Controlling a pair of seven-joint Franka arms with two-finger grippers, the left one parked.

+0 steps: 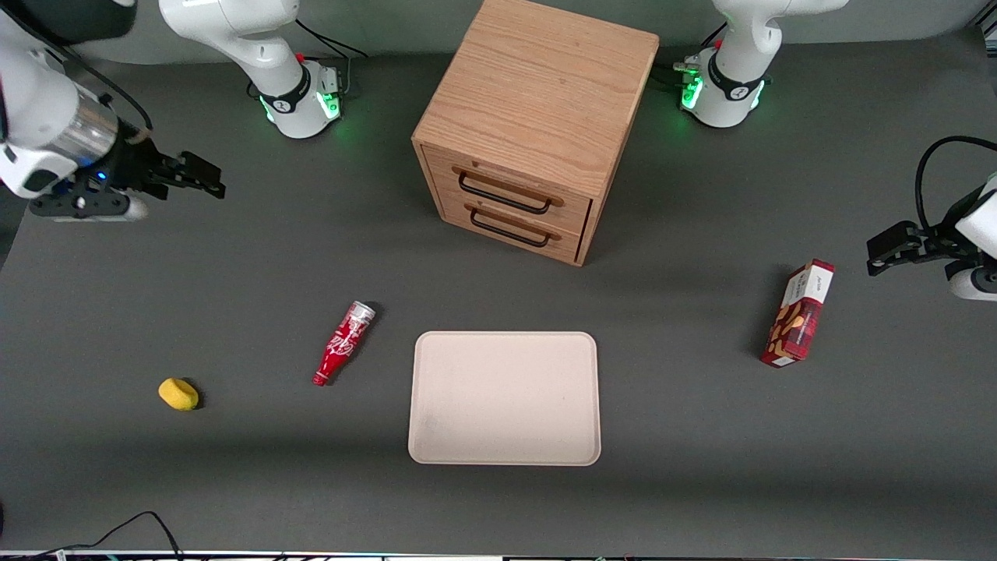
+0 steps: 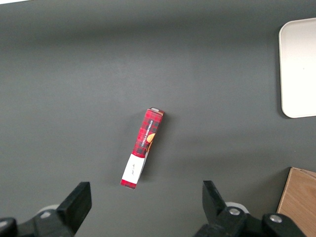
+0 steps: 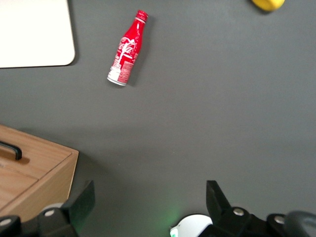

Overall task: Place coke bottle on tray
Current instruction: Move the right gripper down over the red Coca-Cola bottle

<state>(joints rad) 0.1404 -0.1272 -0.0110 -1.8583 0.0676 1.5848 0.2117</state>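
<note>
Coke bottle (image 1: 343, 344) lies on its side on the dark desk (image 1: 234, 483), just beside the pale tray (image 1: 505, 398) but not touching it, on the tray's flank toward the working arm's end. Its long axis runs at a slant: the silver base points away from the front camera and toward the wooden drawer cabinet (image 1: 537, 117), while the red neck points toward the front camera. The right arm's end effector (image 1: 204, 176) hangs above the desk near its base, well apart from the bottle, fingers spread wide and holding nothing, as the right wrist view shows with open desk between the two fingertips. From there the bottle lies nearer the front camera and toward the tray, so the reach likely runs forward and down, with the wrist turned to close across the bottle's slim body rather than along it. A yellow object (image 1: 178, 393) rests farther toward the working arm's end, and a red snack box (image 1: 798, 313) stands toward the parked arm's end. The tray holds nothing.
</note>
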